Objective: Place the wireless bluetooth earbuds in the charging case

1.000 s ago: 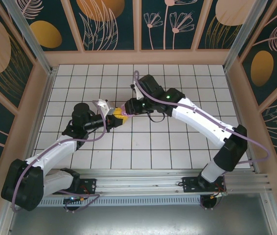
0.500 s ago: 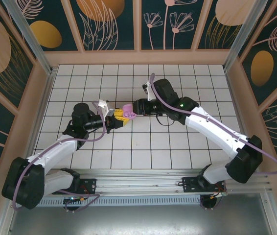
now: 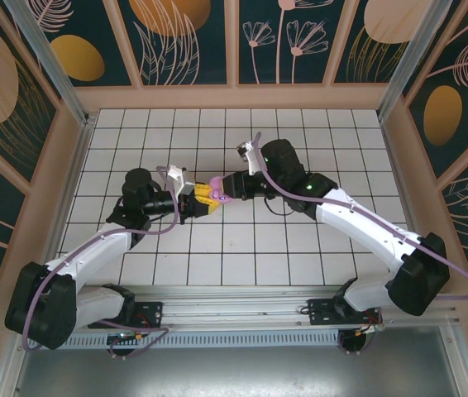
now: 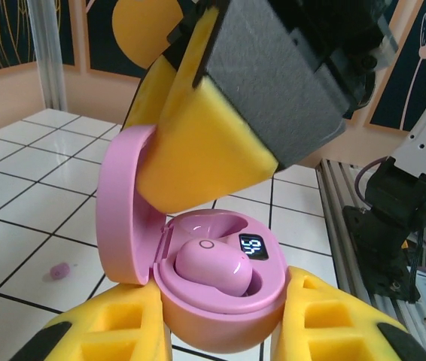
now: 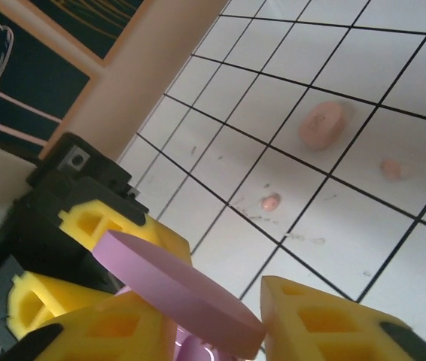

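Underneath, white-tiled table (image 3: pixel 135 248), floral walls (image 3: pixel 184 41) — left fingers (image 4: pixel 115 331) tight on pink case (image 4: pixel 220 304); right fingers (image 5: pixel 318 316) — grip unclear.

Lid of case (image 4: pixel 220 308) half behind yellow pad (image 4: pixel 198 158), left claw (image 4: pixel 220 335) cropped below — pink specks (image 5: pixel 271 201) blurred

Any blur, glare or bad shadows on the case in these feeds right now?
Left wrist: charging case sharp, its display legible, soft highlight on the seated pink earbud. Right wrist: the lid close to the lens looks soft; the pink specks beyond it are slightly blurred. Top external: even light, no harsh shadows, case tiny.
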Available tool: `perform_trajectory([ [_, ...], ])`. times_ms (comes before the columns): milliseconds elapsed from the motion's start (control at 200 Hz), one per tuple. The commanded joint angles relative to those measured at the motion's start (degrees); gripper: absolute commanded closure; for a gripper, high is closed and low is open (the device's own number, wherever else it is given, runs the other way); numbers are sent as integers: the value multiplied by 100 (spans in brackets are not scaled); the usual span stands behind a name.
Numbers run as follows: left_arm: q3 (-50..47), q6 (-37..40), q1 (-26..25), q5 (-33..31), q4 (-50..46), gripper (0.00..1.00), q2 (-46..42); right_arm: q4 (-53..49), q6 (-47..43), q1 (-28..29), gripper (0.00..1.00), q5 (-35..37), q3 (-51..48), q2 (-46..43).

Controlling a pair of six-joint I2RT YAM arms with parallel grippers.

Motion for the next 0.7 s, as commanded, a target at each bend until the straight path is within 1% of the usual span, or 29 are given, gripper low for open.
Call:
perform_trajectory([
  [0, 190, 282, -48, 457, -197, 100, -18, 506, -238, -26, 74, 41, -129, -203],
  [120, 149, 271, -41, 322, -155, 100, -57, 591, -307, -1, 84, 234, -261, -347],
  [295, 42, 102, -51, 239, 85, 100, -75, 654, -590, 171, 92, 582, -351, -525],
  [505, -98, -43, -50, 144, 356, 91, -199, 671, -721, 281, 100, 777, -362, -527],
  [696, -217, -140, -48, 23, 538, 81, -311, 734, -710, 350, 100, 886, -344, -525],
])
